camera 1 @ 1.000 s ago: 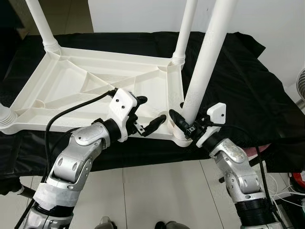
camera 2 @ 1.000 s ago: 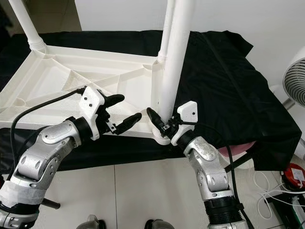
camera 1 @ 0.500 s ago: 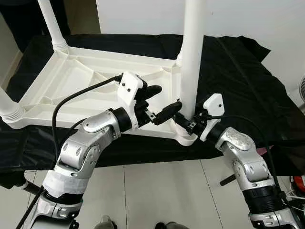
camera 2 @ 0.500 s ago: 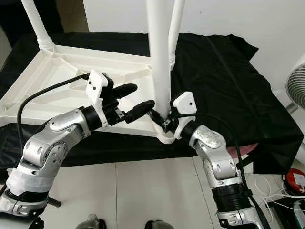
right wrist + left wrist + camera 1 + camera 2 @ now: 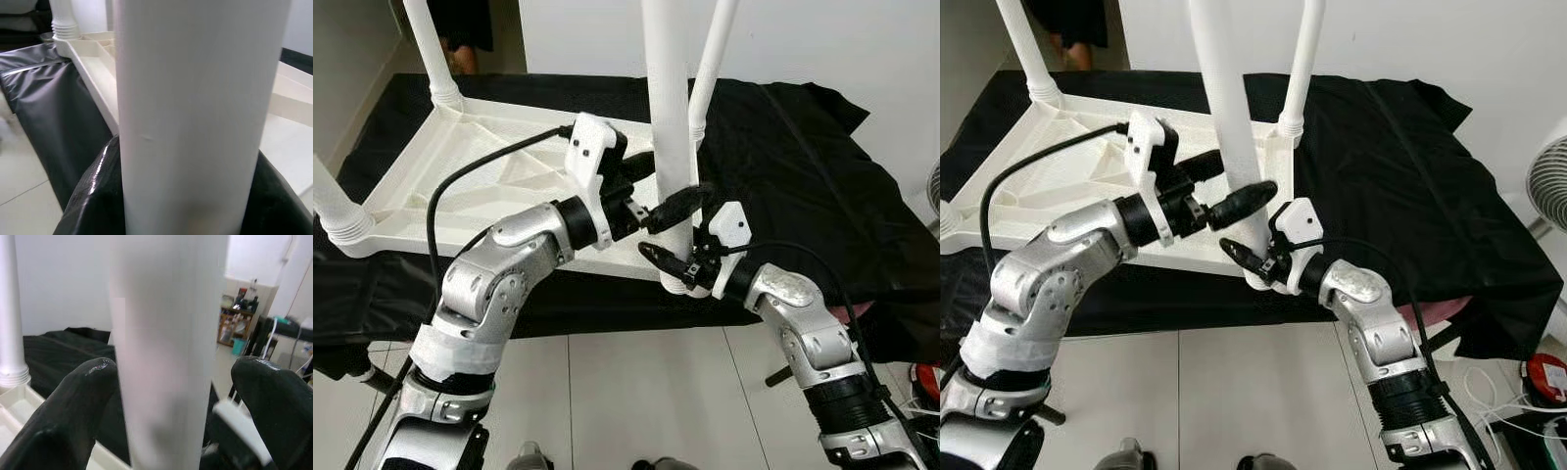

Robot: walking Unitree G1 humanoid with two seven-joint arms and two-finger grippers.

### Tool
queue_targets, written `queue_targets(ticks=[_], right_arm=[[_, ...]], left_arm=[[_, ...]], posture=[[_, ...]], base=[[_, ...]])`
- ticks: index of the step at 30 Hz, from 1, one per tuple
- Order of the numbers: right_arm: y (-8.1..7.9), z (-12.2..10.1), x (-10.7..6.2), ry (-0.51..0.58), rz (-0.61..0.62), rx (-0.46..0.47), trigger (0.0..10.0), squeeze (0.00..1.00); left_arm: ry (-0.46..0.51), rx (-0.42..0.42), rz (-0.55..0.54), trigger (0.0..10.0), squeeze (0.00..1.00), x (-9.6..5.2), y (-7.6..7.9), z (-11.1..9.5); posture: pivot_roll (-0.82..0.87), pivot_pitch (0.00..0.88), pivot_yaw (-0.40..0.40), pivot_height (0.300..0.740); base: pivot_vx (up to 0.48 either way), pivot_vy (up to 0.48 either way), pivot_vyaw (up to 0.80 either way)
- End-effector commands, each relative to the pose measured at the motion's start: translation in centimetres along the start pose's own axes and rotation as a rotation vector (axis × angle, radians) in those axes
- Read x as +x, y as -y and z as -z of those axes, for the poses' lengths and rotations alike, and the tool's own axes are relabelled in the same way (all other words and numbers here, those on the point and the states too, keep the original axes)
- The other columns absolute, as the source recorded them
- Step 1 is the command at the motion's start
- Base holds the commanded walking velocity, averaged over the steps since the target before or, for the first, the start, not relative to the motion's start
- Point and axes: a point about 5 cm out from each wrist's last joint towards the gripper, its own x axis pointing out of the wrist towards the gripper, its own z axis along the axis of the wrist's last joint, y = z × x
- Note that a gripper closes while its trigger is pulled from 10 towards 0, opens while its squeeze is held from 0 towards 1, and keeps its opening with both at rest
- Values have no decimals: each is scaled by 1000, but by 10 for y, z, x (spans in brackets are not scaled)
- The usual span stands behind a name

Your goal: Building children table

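The white plastic table (image 5: 480, 186) lies upside down on a black cloth (image 5: 803, 166). At its near right corner a white leg (image 5: 668, 88) is held about upright, out of the socket. My left gripper (image 5: 664, 184) is open and straddles this leg part way up. In the left wrist view the leg (image 5: 166, 357) runs between the fingers (image 5: 83, 396), with a small gap on one side. My right gripper (image 5: 677, 264) is shut on the leg just above its base. In the right wrist view the fingers (image 5: 93, 196) press against the leg (image 5: 195, 107).
Other legs stand at the far right (image 5: 710, 69), far left (image 5: 431, 49) and near left (image 5: 333, 206) corners. A person (image 5: 460, 34) stands behind the table. A fan (image 5: 1552, 186) and a red object (image 5: 1542, 377) are at the right, over white floor tiles.
The leg has gone from leaning to about upright. My left gripper has moved right and now straddles it. My right gripper has stayed low on the leg. The camera has shifted.
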Motion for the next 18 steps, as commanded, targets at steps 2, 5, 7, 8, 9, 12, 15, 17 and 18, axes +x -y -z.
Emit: queue_targets(ticks=[2, 5, 7, 8, 9, 12, 15, 17, 18], right_arm=[[1, -1, 2, -2, -11, -30, 10000, 0], [0, 0, 3, -4, -18, -33, 10000, 0], [0, 0, 3, -3, -18, -35, 10000, 0], [0, 0, 4, -5, -16, -35, 10000, 0], [0, 0, 4, -5, -16, -35, 10000, 0], [1, 0, 4, -7, -8, -42, 10000, 0], [3, 0, 4, -6, 0, -46, 10000, 0], [4, 0, 4, -5, 7, -49, 10000, 0], [8, 0, 4, 1, 38, -41, 10000, 0]], left_arm=[[17, -44, 74, 10000, 0, 3, 3, -3], [25, -78, 83, 10000, 0, 6, 2, -7], [24, -86, 85, 10000, 0, 7, 2, -7], [23, -97, 84, 4471, 0, 8, 2, -7], [23, -97, 84, 4471, 0, 8, 2, -7], [36, -100, 79, 0, 0, 8, 0, -9], [29, -90, 70, 0, 0, 7, -2, -9], [19, -82, 63, 0, 0, 7, -3, -7], [4, -73, 46, 0, 0, 7, -5, -5]], posture=[[56, 32, -73, 740], [56, 37, -68, 740], [56, 38, -68, 740], [56, 40, -65, 740], [56, 40, -65, 740], [55, 45, -65, 740], [54, 47, -64, 740], [54, 48, -64, 740], [54, 49, -64, 740]], base=[[0, 0, 0], [0, 0, 0], [0, 0, 0], [0, 0, 0], [0, 0, 0], [0, 0, 0], [0, 0, 0], [0, 0, 0], [0, 0, 0]])
